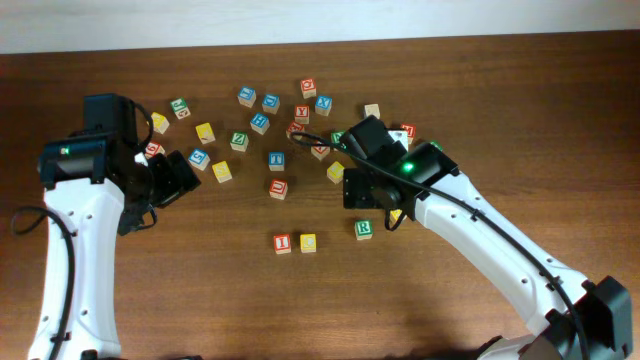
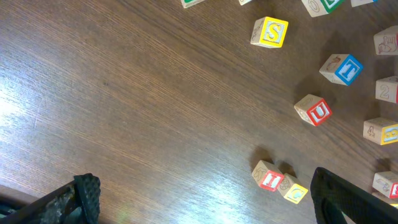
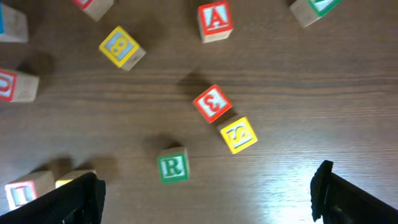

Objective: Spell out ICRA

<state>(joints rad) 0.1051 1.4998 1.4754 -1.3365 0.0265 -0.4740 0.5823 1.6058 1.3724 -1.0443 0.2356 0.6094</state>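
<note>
A red I block point(image 1: 282, 242) and a yellow C block point(image 1: 308, 242) sit side by side near the front middle of the table. A green R block point(image 1: 363, 229) lies to their right, a gap apart. In the right wrist view the R point(image 3: 172, 167) lies between the open fingers of my right gripper point(image 3: 208, 193), and a red A block point(image 3: 215, 18) lies farther off. My right gripper point(image 1: 375, 200) hovers over the R. My left gripper point(image 1: 165, 185) is open and empty at the left; its view point(image 2: 205, 199) shows the I point(image 2: 268, 177) and C point(image 2: 294, 190).
Several loose letter blocks lie scattered across the back middle of the table. A red 3 block point(image 3: 211, 102) and a yellow S block point(image 3: 238, 134) lie just right of the R. A yellow B block point(image 3: 121, 46) and a red U block point(image 1: 278, 188) lie nearby.
</note>
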